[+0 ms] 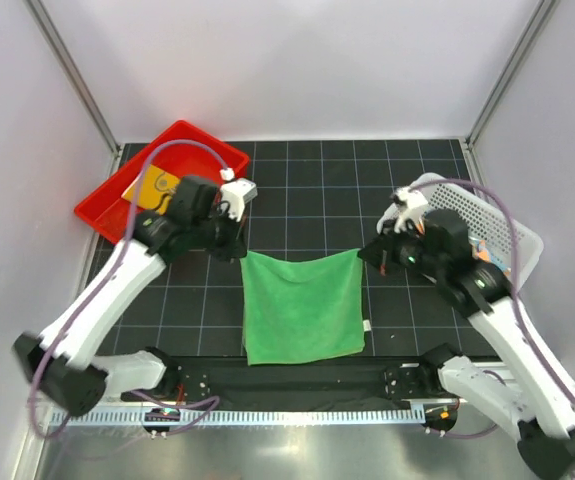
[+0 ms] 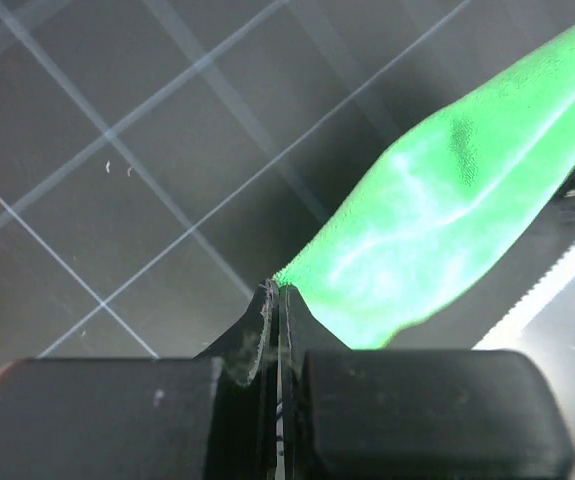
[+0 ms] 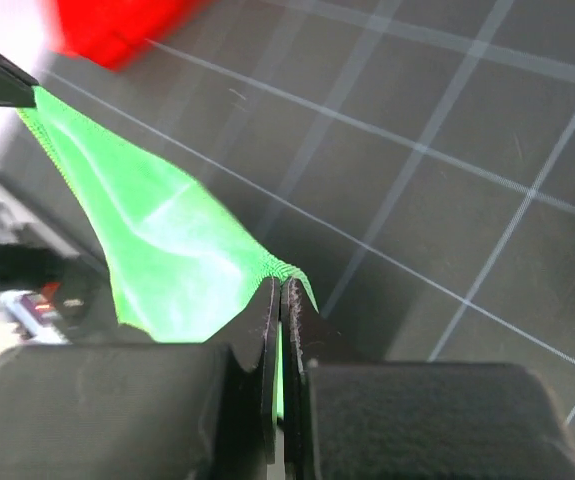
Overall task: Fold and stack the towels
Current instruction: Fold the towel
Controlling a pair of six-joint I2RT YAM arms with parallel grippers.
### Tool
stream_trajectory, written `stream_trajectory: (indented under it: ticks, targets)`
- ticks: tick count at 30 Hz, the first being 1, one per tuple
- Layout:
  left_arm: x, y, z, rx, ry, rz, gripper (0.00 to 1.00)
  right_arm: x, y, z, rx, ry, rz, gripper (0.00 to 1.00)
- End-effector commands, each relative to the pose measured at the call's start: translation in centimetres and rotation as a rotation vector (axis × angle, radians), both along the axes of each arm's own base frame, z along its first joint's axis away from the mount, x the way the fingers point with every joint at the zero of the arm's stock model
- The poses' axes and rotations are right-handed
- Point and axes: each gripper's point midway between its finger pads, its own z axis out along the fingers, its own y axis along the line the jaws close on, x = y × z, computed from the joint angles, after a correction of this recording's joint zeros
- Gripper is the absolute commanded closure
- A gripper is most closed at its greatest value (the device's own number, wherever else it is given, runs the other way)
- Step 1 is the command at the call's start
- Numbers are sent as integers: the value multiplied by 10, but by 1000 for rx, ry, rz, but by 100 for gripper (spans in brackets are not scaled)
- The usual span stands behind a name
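Observation:
The plain green towel (image 1: 301, 308) hangs stretched between my two grippers over the middle of the black grid mat. My left gripper (image 1: 244, 254) is shut on its far left corner; the left wrist view shows the cloth (image 2: 447, 210) running from the shut fingertips (image 2: 278, 292). My right gripper (image 1: 359, 252) is shut on its far right corner, as the right wrist view shows (image 3: 280, 285), with the cloth (image 3: 157, 250) running left. The yellow-orange towel (image 1: 154, 189) lies in the red tray. The striped towel is barely seen in the basket.
A red plastic tray (image 1: 119, 222) stands at the far left. A white perforated basket (image 1: 502, 226) stands at the right behind my right arm. The towel's near edge lies close to the black rail (image 1: 297, 375) at the table's front.

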Motion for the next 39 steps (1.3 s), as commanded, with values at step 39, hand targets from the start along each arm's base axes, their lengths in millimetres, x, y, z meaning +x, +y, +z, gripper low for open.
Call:
stream_trajectory:
  ticks: [39]
  targets:
    - [250,29,-181,280,183,63,100,272,-16,-186,-554,166,-22,99]
